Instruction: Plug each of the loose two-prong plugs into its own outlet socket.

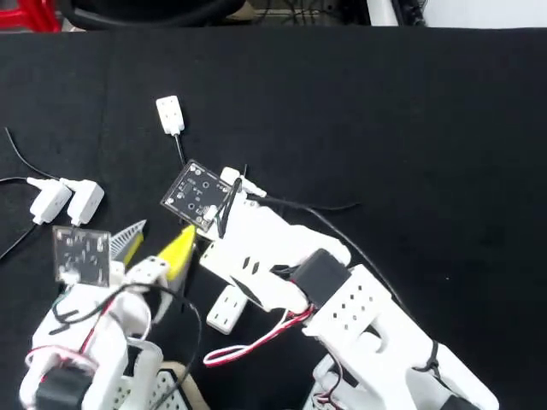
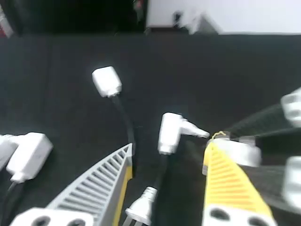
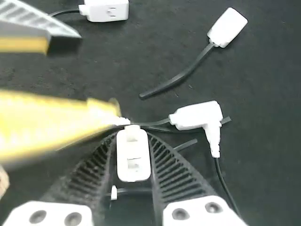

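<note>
My right gripper (image 3: 132, 139) is shut on a small white outlet socket (image 3: 133, 157), slots facing the camera, held well above the black cloth. Just beyond it lies a white angled plug (image 3: 200, 117) on a black cable. My left gripper (image 2: 169, 149) stands open, its grey finger (image 2: 101, 181) and yellow finger (image 2: 225, 181) either side of that angled plug (image 2: 170, 132) and a second white plug (image 2: 141, 212). The yellow fingertip (image 3: 101, 115) nearly touches the held socket. In the high view the two grippers meet near the angled plug (image 1: 242, 184).
Another white socket (image 1: 169, 114) on a black lead lies farther back. Two white plug bodies (image 1: 67, 201) sit at the left with thin cables. A white block (image 1: 226, 309) rests under the right arm. The table (image 1: 410, 128) is covered in black cloth.
</note>
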{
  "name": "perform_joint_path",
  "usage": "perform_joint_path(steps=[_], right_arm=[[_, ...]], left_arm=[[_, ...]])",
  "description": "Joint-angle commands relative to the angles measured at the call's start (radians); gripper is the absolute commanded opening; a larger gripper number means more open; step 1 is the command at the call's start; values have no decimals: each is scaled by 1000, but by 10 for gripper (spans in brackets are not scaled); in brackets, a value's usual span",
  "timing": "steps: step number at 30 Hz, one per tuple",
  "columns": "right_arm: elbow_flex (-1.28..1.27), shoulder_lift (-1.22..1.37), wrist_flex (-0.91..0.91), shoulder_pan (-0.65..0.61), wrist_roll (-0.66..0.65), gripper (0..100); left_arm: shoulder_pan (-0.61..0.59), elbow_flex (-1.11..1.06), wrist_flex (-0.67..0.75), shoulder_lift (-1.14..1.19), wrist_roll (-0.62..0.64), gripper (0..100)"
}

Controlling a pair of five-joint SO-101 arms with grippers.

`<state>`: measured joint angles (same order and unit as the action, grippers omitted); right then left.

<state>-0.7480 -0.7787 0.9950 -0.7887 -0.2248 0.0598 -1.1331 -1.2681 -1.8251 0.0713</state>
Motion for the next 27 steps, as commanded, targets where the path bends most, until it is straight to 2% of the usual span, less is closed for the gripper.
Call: perform_joint_path(steps=[1,4,9,12,21,27], right_arm=[[91,2,109,144,25,12],[70,4,164,256,-9,13],[-105,-4,91,334,-120,14],[-151,-5,-98,344,-117,13],[-193,2,-671,207,109,12],[-555,-7,-984,361,189,12]], left_arm=[[-180,-137,135,0,-54,244],[-292,-288,173,2,-161,242],[-361,-483,178,2,-390,242],[-348,-515,178,2,-448,242],[-300,-561,180,2,-559,242],[-300,-561,180,2,-565,242]])
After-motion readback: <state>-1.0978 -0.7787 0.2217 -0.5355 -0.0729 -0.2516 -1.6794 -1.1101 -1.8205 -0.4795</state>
